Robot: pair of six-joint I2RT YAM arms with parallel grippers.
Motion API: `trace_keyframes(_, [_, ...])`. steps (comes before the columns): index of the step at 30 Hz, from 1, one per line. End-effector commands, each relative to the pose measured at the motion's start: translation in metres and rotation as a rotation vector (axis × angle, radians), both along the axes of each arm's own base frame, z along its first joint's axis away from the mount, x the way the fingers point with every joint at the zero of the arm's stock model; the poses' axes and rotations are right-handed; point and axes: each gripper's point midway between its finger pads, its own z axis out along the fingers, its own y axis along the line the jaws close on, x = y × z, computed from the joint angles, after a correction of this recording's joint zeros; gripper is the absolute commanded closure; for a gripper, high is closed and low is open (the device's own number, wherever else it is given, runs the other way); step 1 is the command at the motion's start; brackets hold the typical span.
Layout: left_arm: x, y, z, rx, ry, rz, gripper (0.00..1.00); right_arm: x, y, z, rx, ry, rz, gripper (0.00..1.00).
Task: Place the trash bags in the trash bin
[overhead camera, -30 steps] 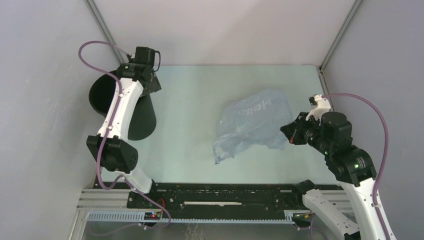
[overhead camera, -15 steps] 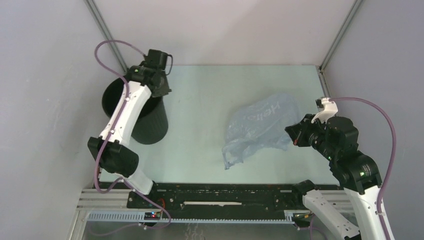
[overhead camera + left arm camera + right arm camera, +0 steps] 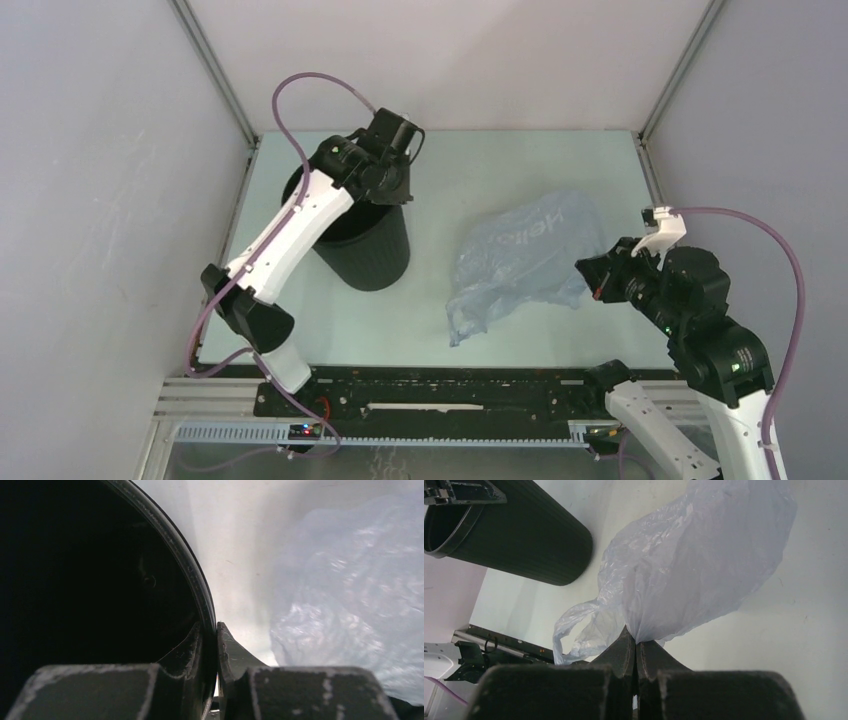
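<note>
1. The left gripper (image 3: 216, 635) is pinching the rim of the trash bin (image 3: 372, 255), one finger inside and one outside.
2. The right gripper (image 3: 636, 641) is clamping a gathered fold of the trash bag (image 3: 704, 565), which is spreading out ahead of its fingers.

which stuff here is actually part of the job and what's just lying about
Part of the job:
trash bag, pinched by the right gripper
trash bin, rim clamped by the left gripper

Just there:
table
black rail at the near edge
purple cables
</note>
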Motion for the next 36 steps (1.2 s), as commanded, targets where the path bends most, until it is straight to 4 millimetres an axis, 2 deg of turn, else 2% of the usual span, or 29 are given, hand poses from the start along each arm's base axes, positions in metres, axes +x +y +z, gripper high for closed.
trace_keyframes(1, [-0.014, -0.037, 0.044, -0.147, -0.065, -0.055, 1.0, 0.0, -0.004, 0.013, -0.004, -0.041, -0.013, 1.0])
trace_keyframes(6, [-0.017, -0.059, 0.04, -0.146, -0.052, -0.108, 0.99, 0.005, 0.005, 0.013, 0.02, -0.023, 0.014, 1.0])
trace_keyframes(10, [-0.011, -0.065, 0.03, -0.114, -0.038, -0.128, 0.84, 0.003, 0.005, 0.014, 0.025, -0.026, 0.018, 1.0])
trace_keyframes(12, [-0.011, -0.068, 0.03, -0.111, -0.029, -0.152, 0.72, 0.001, 0.004, 0.014, 0.024, -0.027, 0.012, 1.0])
trace_keyframes(14, [-0.012, -0.072, 0.037, -0.133, -0.041, -0.177, 0.53, 0.0, 0.002, 0.014, 0.023, -0.029, 0.003, 1.0])
trace_keyframes(16, [-0.016, -0.076, 0.046, -0.164, -0.055, -0.216, 0.39, -0.001, 0.0, 0.013, 0.022, -0.026, -0.006, 1.0])
trace_keyframes(19, [-0.023, -0.082, 0.062, -0.21, -0.076, -0.271, 0.25, -0.001, -0.001, 0.014, 0.022, -0.031, -0.011, 1.0])
trace_keyframes(25, [-0.04, -0.075, 0.11, -0.296, -0.184, -0.305, 0.12, 0.003, 0.002, 0.015, 0.029, -0.034, -0.002, 1.0])
trace_keyframes(26, [-0.045, -0.07, 0.122, -0.308, -0.215, -0.307, 0.1, 0.004, 0.003, 0.016, 0.031, -0.035, -0.002, 1.0])
trace_keyframes(31, [-0.07, -0.046, 0.152, -0.319, -0.313, -0.315, 0.07, 0.007, 0.004, 0.018, 0.033, -0.041, 0.001, 1.0])
trace_keyframes(33, [-0.088, -0.046, 0.151, -0.334, -0.332, -0.353, 0.07, 0.008, 0.004, 0.019, 0.033, -0.043, -0.001, 1.0])
trace_keyframes(36, [-0.124, -0.061, 0.122, -0.357, -0.34, -0.457, 0.06, 0.014, 0.004, 0.017, 0.028, -0.034, -0.012, 1.0])
